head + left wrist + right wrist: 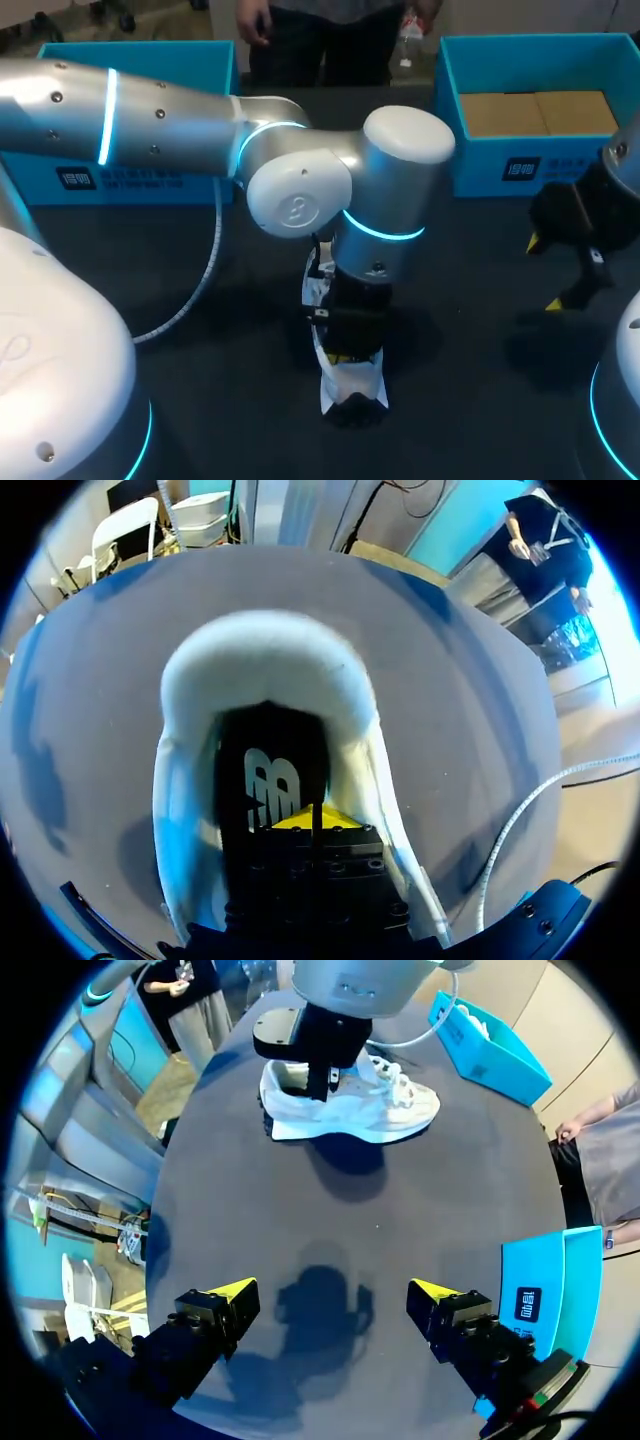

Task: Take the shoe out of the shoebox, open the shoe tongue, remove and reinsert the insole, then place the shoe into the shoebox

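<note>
A white sneaker (338, 385) lies on the dark table near its middle. My left arm reaches across from the left, and its gripper (350, 352) points straight down into the shoe's opening. In the left wrist view the padded white collar (265, 650) rings a black insole (270, 765) with a white logo. My left gripper (315, 818) is shut, its yellow tips together on the insole. My right gripper (332, 1292) hangs open above bare table, well away from the sneaker (380, 1105). It sits at the right in the head view (545, 272).
An open blue shoebox (450, 70) with brown cardboard inside stands at the back right. Another blue box (135, 60) stands at the back left, partly behind my left arm. A grey cable (200, 285) droops from that arm toward the table.
</note>
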